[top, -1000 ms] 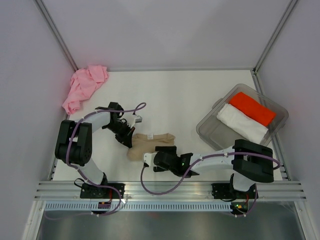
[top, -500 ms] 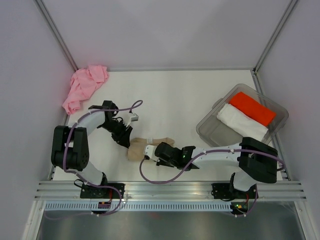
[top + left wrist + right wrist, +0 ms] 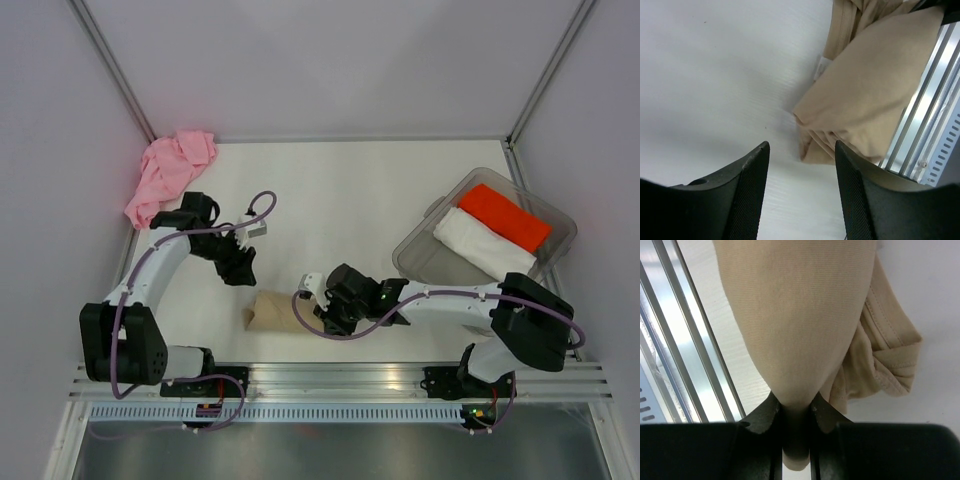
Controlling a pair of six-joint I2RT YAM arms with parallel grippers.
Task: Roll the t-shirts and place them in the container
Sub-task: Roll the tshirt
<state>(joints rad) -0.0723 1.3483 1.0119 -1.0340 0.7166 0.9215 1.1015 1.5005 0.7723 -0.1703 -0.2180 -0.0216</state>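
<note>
Far left first, top view: crumpled light pink cloth t-shirt (image 3: pixel 170 175) heaped at 10 o'clock, right in the back-left corner of the flat white table (image 3: pixel 350 190). Not rolled, just a lump, well apart from both arms.

Next over, black left gripper (image 3: pixel 240 272) at about 8 o'clock, aimed toward 5 o'clock. Same left gripper (image 3: pixel 801 150) on its own wrist cam: jaws spread wide, nothing between them but bare tabletop. Near the cloth, not touching it.

Then the tan soft-cloth t-shirt (image 3: pixel 272 312) at roughly 7 o'clock, close to the near edge by the ribbed aluminium rail (image 3: pixel 340 378). Bunched into a compact folded wad, not spread flat. From the left wrist, tan t-shirt (image 3: pixel 875 100) up at 1 o'clock as a smooth folded flap with stacked layered edges underneath and a stitched seam at 12.

Just right of that, around 6 o'clock: black right gripper (image 3: pixel 320 312), squeezed narrow on the wad's right end. On the right wrist cam, right gripper (image 3: pixel 797 405) clamped onto a fold of the tan t-shirt (image 3: pixel 795 315), fingers (image 3: pixel 760 417) pinching fabric between them, hemmed bits bunched at 3 o'clock.

Far right, 3 to 4 o'clock: clear plastic rectangular bin (image 3: pixel 410 258) with a folded orange-red cloth (image 3: pixel 505 217) and a folded white cloth (image 3: pixel 483 247) inside, side by side and touching.
</note>
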